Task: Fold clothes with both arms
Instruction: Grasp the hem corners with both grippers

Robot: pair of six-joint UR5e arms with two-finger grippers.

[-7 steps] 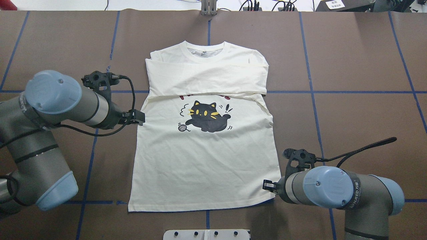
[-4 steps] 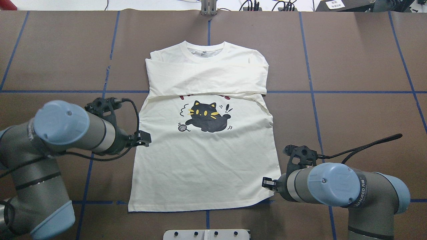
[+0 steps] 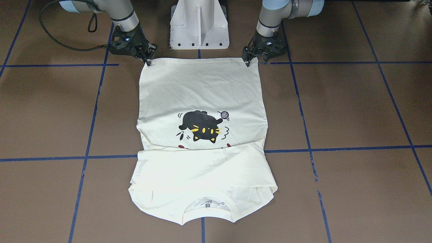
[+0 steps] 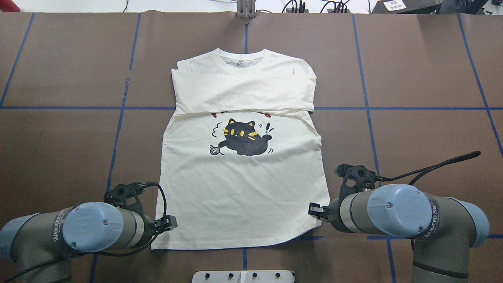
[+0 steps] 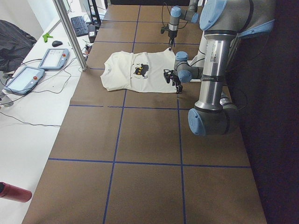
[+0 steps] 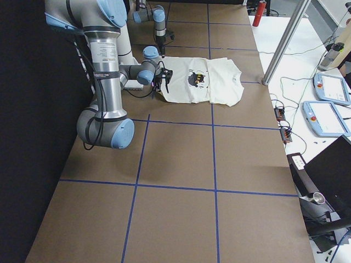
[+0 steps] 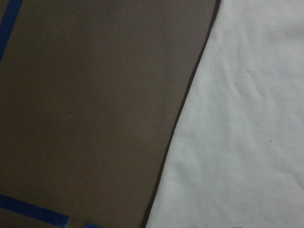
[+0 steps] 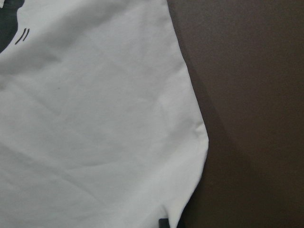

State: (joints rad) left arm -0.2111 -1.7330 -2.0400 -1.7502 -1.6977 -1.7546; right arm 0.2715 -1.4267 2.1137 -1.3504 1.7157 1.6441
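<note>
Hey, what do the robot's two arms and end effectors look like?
Both the left arm and right arm are grey tubes with light-blue joint caps and WANJEED lettering. The left end effector and right end effector are black and two-fingered, each trailing a black cable.

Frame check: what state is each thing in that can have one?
T-shirt: flat, print up, sleeves folded across chest, hem unfolded.
Left claw: low at the hem's left corner; open.
Right claw: low at the hem's right corner; shut.
</note>
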